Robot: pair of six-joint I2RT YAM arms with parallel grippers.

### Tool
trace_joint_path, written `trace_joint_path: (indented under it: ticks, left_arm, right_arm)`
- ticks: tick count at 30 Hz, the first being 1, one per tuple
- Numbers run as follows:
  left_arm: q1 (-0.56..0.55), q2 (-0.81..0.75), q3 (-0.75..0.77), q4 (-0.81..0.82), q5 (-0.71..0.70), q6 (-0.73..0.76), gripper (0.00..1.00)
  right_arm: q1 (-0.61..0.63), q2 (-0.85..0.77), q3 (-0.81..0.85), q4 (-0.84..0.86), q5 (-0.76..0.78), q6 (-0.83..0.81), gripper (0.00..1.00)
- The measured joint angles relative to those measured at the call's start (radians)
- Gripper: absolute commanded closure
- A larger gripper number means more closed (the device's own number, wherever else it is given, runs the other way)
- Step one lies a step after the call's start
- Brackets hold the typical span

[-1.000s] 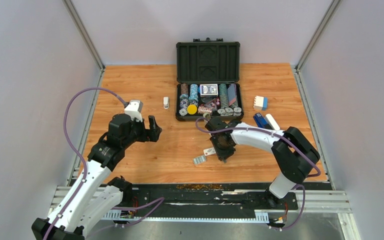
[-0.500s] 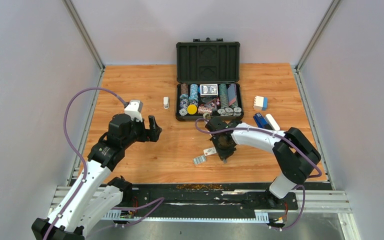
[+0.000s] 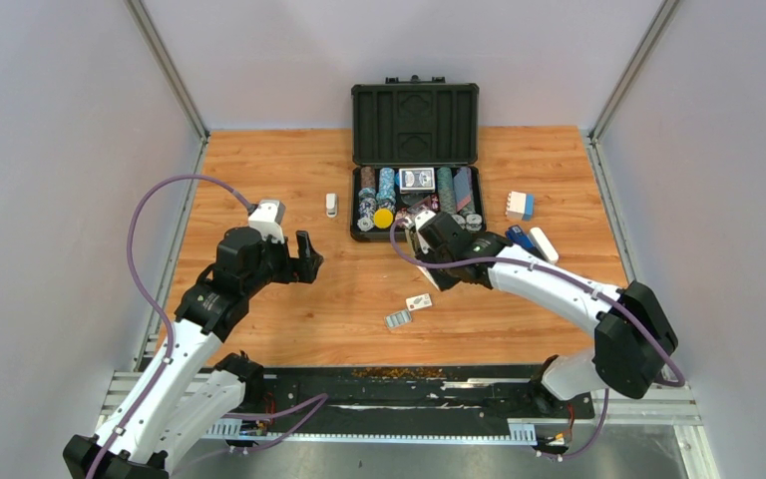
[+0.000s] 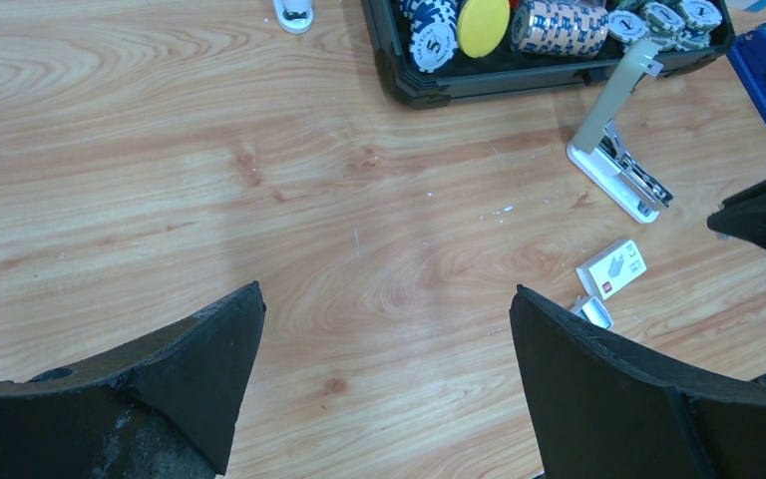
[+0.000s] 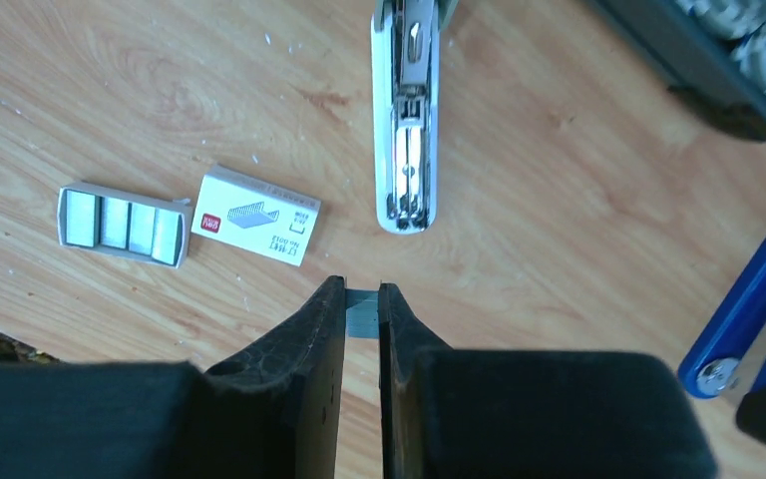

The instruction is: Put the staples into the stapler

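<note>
Wood-grain tabletop (image 3: 259, 170): only the right wrist view reveals the right gripper (image 5: 361, 294) pinching a thin silvery strip of staples (image 5: 362, 317), just nearer than the opened, shiny-metal stapler (image 5: 406, 150); the left gripper (image 4: 384, 309) gapes wide.

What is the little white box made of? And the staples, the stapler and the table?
The white box looks like thin matte cardboard, with printing on a flat folded face. The staples gleam silvery grey, likely metal. The stapler shows a pale shiny channel, probably metal too. The table looks like wood or wood-look laminate, going by its grain swirls.
</note>
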Motion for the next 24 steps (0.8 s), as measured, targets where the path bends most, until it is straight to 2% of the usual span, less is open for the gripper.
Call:
trace_joint_path:
  ticks: [9,17,24]
  left_arm:
    - [0.0,0.009,0.0,0.003,0.006,0.0,0.0]
    - [0.0,0.012,0.0,0.007,0.012,0.0,0.0]
    - [0.0,0.016,0.0,0.007,0.021,0.0,0.0]
  right_arm:
    - [-0.066,0.008,0.002,0.15,-0.025,-0.159,0.94]
    - [-0.138,0.028,-0.022,0.296,-0.135,-0.208,0.94]
    - [-0.158,0.074,-0.053,0.352,-0.188,-0.225,0.94]
